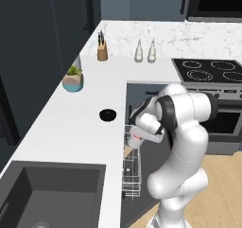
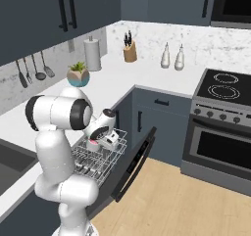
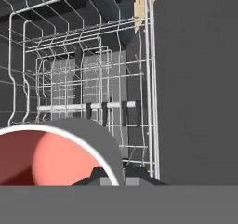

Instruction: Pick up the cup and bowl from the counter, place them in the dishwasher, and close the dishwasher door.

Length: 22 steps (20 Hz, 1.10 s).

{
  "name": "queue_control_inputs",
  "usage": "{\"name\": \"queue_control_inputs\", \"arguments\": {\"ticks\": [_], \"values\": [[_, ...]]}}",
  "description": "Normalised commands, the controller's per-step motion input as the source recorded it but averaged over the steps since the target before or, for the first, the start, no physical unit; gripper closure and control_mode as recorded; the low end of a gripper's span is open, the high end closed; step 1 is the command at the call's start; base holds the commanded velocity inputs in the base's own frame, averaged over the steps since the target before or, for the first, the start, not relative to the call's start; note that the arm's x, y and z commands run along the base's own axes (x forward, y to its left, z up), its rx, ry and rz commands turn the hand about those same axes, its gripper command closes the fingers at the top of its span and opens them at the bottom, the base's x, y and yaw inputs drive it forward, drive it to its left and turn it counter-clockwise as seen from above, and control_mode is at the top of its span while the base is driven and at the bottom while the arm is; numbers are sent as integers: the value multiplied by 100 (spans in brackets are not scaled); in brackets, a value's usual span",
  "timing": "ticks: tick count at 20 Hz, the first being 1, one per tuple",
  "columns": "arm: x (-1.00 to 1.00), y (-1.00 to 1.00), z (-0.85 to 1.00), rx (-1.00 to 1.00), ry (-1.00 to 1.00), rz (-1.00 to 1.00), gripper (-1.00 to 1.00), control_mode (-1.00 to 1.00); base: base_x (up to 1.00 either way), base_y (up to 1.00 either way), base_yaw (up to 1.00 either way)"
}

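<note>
Cup, rim cut off, sits clamped in the tool over the rack.

Dark blue-grey cabinets, marble backsplash, pale wood floor.

Seen from behind the arm's left, high and looking forward and down along the white worktop toward the stove and the corner. Seen from behind its right, high again, angled across the open dishwasher door toward the same corner and stove. Shared by both: arm, wire rack, worktop, knife block. Shot from the hand, very close, down into the rack's wires, cup rim at lower left.
</note>
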Motion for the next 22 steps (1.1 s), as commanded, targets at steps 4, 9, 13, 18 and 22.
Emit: {"name": "queue_control_inputs", "arguments": {"ticks": [4,9,13,18,22], "values": [[32,-13,-23,0,0,31,100,-100,0,0,0],[42,-2,-15,0,-5,35,100,-100,0,0,0],[48,0,-15,0,-25,31,100,-100,0,0,0],[32,0,-26,-3,-34,36,100,-100,0,0,0],[26,0,-43,-9,-24,47,100,-100,0,0,0]]}}
